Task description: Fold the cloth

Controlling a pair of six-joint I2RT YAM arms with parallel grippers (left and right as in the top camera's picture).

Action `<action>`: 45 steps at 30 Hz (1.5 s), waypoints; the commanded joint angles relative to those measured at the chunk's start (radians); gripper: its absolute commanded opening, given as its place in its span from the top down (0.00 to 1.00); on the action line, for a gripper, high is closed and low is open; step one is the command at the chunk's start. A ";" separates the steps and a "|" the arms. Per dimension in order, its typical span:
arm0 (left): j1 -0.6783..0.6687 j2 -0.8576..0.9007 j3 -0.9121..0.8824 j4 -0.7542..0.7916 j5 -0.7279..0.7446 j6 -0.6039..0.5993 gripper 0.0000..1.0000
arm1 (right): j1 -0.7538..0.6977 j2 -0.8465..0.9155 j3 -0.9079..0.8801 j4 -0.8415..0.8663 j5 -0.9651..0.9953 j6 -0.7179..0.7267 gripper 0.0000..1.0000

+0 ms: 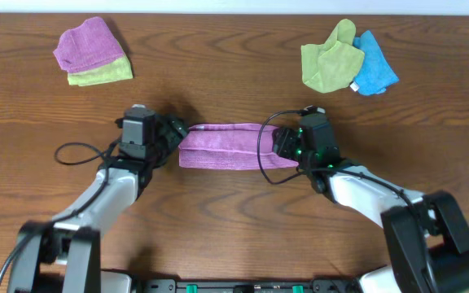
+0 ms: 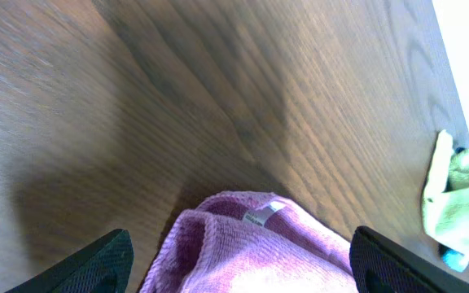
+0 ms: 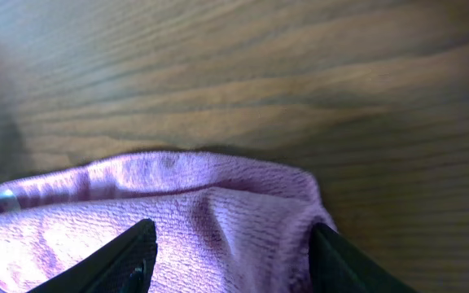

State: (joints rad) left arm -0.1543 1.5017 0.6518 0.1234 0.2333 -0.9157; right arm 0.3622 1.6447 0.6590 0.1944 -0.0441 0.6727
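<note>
The purple cloth lies folded into a long strip at the table's middle, between my two arms. My left gripper is at its left end, jaws open; the left wrist view shows the cloth with its white tag between the spread fingers. My right gripper is at the cloth's right end, open; in the right wrist view the cloth's folded corner lies between the fingers. I cannot tell whether either gripper touches the cloth.
A second purple cloth lies on a lime-green one at the back left. A lime-green cloth and a blue cloth lie at the back right; they show at the right edge in the left wrist view.
</note>
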 commanded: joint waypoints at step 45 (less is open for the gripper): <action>-0.069 0.212 0.021 0.116 0.151 -0.237 0.94 | -0.067 -0.151 0.001 -0.417 -0.080 0.172 0.27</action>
State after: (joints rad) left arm -0.2199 1.6947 0.6533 0.2379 0.4072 -1.1515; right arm 0.3050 1.4796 0.6590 -0.2272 -0.1108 0.8234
